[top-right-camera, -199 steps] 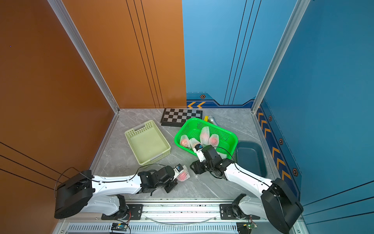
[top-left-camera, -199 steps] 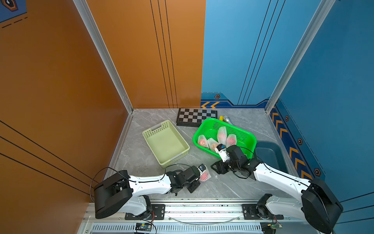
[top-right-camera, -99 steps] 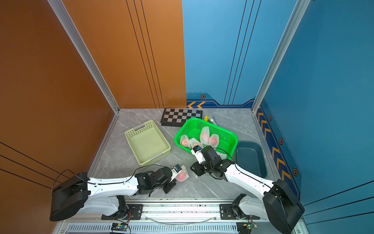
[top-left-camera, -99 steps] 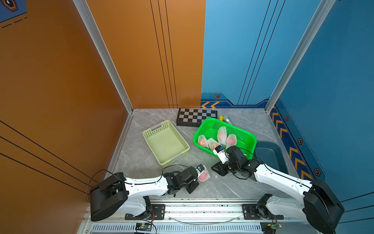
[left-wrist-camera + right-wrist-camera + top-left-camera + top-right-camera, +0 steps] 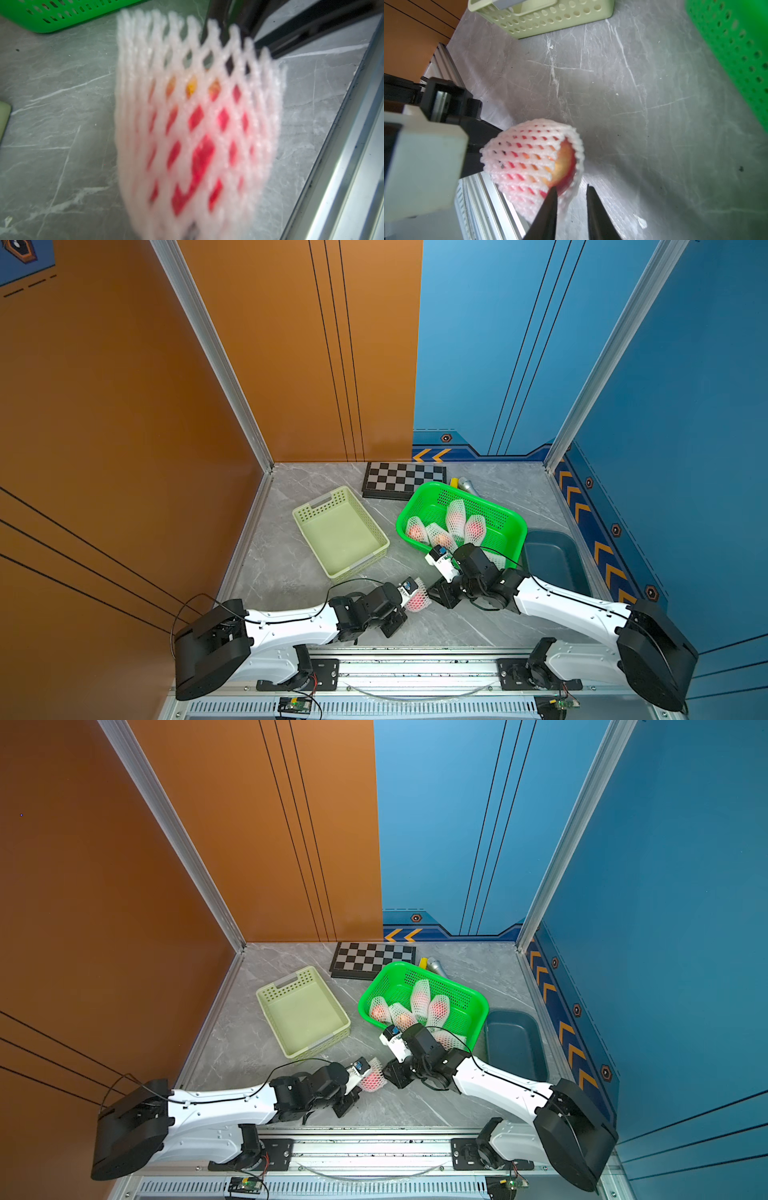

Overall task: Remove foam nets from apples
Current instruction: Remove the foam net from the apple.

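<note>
Grey marble table (image 5: 282, 580), orange and blue walls. Net (image 5: 529, 149) with apple (image 5: 564, 164) inside, near the table's front edge, between the two arms. Red-yellow apple skin shows at the net's open end. Left gripper (image 5: 480, 148) clamped on the net's other end. Right gripper (image 5: 571, 186): jaws narrowly apart, net rim between them; pinched or not, cannot tell. More netted apples (image 5: 456, 516) lie in green basket (image 5: 494, 516) behind; pale basket (image 5: 322, 504) beside it.

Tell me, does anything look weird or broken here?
Nothing is broken or spilled. One apple is out of the green basket, held by the left gripper, and its bare end peeks from the net.
</note>
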### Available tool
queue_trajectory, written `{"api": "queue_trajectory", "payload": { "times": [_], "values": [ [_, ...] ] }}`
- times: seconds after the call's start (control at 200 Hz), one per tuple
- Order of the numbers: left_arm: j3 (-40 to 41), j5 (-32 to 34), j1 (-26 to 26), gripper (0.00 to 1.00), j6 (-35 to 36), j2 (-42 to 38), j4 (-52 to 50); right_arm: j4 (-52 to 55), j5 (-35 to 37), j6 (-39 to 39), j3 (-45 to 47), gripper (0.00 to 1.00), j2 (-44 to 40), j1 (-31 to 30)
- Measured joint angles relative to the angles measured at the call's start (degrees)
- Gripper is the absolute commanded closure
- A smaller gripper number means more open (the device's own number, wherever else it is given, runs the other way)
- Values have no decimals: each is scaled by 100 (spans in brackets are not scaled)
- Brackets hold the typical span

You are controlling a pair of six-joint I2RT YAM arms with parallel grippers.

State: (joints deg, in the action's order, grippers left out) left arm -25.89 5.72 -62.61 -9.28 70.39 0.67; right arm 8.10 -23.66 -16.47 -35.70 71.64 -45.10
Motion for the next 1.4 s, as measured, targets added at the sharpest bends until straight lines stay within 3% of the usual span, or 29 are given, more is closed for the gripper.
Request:
{"api": "queue_trajectory", "payload": {
  "times": [0.391,1.067,1.402],
  "values": [
    [2,0,0,100,0,0,7,227,474,66,-175,69,-17,-129],
    [85,20,11,100,-2,-103,131,-282,219,122,-118,68,-245,-461],
    [306,17,118,100,-4,-507,168,-629,-37,118,-24,60,66,-363]
  ]
}}
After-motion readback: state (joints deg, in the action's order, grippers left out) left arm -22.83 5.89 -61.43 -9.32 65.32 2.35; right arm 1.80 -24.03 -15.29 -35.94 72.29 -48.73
